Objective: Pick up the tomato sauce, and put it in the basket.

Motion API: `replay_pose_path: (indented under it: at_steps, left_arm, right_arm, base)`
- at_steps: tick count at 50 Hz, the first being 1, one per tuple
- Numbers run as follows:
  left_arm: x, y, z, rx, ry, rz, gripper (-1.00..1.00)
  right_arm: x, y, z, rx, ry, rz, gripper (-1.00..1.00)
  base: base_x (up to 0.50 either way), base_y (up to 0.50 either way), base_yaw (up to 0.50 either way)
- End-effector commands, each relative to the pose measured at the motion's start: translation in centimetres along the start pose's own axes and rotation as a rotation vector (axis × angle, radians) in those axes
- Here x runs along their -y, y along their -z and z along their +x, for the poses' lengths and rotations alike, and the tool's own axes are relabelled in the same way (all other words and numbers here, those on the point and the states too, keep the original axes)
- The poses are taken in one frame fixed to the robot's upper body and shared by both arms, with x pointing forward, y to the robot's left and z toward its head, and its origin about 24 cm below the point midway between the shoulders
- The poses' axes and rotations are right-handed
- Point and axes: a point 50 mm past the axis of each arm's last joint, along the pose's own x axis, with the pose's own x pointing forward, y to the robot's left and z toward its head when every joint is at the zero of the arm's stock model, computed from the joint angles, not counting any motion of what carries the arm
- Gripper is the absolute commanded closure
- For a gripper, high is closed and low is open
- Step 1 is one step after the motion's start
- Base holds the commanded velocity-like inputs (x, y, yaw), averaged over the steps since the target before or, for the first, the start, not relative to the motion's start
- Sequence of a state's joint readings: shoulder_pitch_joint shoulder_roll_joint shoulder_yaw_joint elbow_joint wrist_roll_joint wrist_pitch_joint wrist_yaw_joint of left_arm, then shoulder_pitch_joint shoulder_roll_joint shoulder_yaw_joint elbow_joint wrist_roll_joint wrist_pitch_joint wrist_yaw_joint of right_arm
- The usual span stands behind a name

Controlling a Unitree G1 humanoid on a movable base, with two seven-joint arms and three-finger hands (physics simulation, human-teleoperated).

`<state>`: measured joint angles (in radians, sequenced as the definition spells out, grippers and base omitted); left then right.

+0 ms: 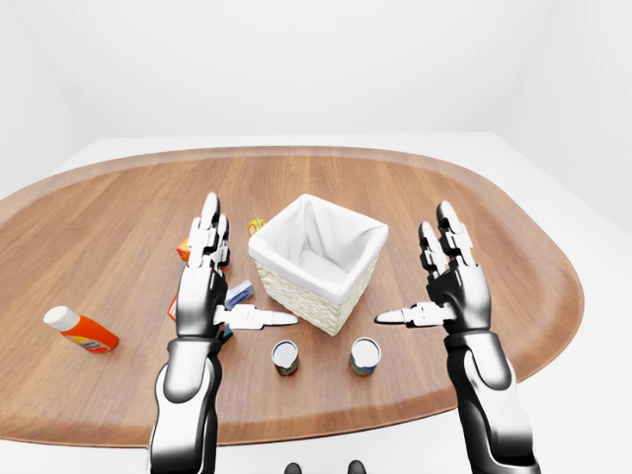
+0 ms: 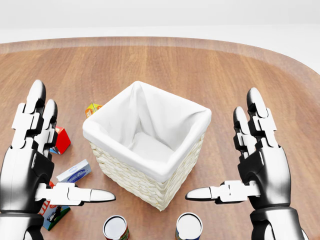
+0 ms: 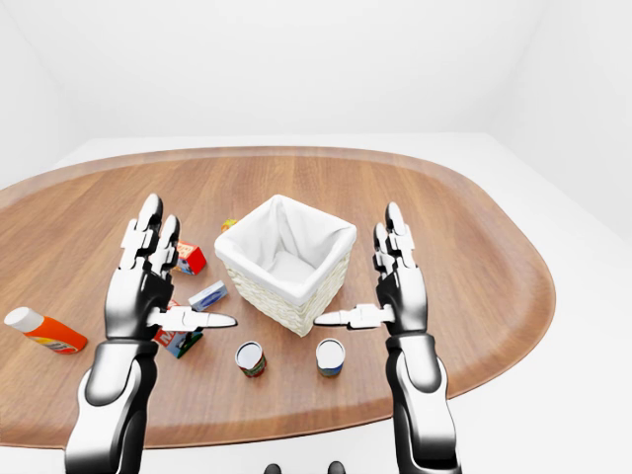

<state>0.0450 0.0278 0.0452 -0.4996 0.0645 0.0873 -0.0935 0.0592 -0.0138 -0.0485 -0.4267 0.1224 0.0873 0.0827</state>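
Both hands are raised palm-inward over the wooden table [image 1: 474, 197], one on each side of the white-lined wicker basket [image 2: 148, 142] at the centre of the head view. The left hand [image 2: 30, 165] stands at the left edge of that view with its two long fingers pointing straight up and its thumb stretched flat to the right; it is fully spread and holds nothing. The right hand [image 2: 262, 162] mirrors it at the right edge, fingers upright, thumb pointing left toward the basket, equally spread and empty. Both forearms rise almost vertically from the bottom of the eye views. Two cans stand just below the basket: a red-labelled can [image 1: 285, 357], which looks to be the tomato sauce, at lower left, and a blue-and-yellow-labelled can [image 1: 364, 355] beside it at lower right, both upright on the table and apart from either hand. Near the left hand lie a small blue-and-white box [image 2: 74, 172], a red carton [image 2: 62, 140] and a small yellow-and-orange box [image 2: 92, 108]. At the far left of the left-eye view an orange bottle with a white cap [image 1: 79, 330] lies on its side.
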Motion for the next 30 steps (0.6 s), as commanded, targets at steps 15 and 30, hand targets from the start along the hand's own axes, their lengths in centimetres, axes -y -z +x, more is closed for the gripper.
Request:
replay_pose_path:
  at_steps: [15, 30]
  left_arm:
    - [-0.10, -0.18, -0.35, -0.007, -0.010, 0.127, -1.00]
    - [-0.40, -0.45, -0.67, -0.010, -0.015, 0.229, -1.00]
  right_arm:
    - [0.04, -0.23, 0.08, 0.011, 0.002, 0.000, -1.00]
    - [0.08, -0.36, 0.07, 0.016, 0.003, -0.001, -1.00]
  base:
    - [0.00, 0.00, 0.00]
    - [0.00, 0.00, 0.00]
